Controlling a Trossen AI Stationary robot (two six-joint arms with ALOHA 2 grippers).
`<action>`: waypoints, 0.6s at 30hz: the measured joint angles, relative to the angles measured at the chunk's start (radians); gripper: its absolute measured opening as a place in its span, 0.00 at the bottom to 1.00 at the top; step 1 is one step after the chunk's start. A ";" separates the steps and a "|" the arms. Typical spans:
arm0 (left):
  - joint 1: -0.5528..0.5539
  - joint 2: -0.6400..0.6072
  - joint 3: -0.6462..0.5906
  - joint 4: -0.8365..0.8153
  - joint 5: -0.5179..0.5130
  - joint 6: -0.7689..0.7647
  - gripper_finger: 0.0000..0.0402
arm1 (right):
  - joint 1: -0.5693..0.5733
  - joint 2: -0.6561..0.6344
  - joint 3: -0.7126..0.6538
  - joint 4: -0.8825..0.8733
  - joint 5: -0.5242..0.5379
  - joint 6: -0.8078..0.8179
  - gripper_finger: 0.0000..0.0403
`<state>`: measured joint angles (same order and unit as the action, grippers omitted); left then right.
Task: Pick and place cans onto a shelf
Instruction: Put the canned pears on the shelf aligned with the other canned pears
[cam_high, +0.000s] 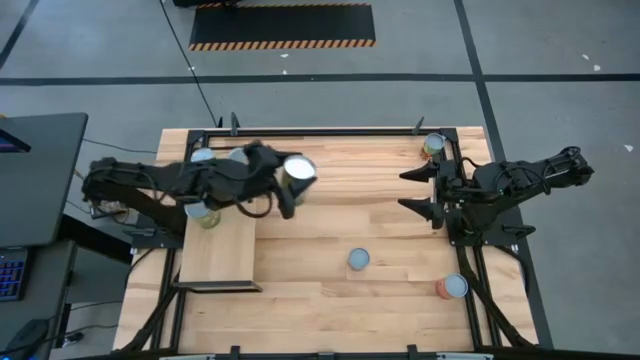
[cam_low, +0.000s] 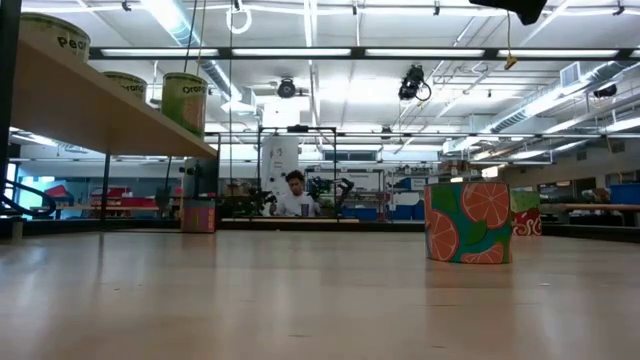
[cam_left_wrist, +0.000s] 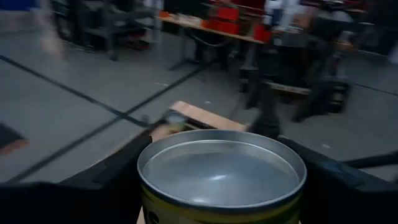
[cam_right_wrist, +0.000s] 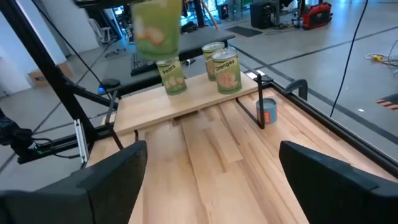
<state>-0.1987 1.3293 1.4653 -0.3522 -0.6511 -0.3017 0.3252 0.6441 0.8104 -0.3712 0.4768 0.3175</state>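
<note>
The left claw (cam_high: 290, 185) grips a can (cam_high: 298, 168) above the counter (cam_high: 380, 225); the shelf (cam_high: 218, 250) sits at seven o'clock; a loose grip could drop it; the right claw (cam_high: 425, 190) waits open

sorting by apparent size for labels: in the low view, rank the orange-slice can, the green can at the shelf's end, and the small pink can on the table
1. orange-slice can, though it is nearest the camera
2. green can on the shelf
3. small pink can, farthest off

Shelf cans (cam_right_wrist: 226, 72) read "Oranges" & "Pears" (cam_right_wrist: 173, 77).
</note>
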 joint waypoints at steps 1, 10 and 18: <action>-0.005 -0.020 -0.016 -0.005 -0.031 0.006 0.79 | 0.000 0.000 0.000 0.001 0.000 -0.002 0.93; -0.160 -0.155 -0.126 -0.243 -0.448 -0.079 0.79 | 0.000 0.000 0.000 0.004 0.000 -0.003 0.93; -0.356 -0.159 -0.133 -0.677 -0.748 -0.583 0.79 | 0.000 0.000 0.000 0.004 0.000 -0.003 0.93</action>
<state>-0.5549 1.1705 1.3327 -1.0296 -1.3991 -0.8847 0.3252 0.6441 0.8104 -0.3672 0.4767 0.3145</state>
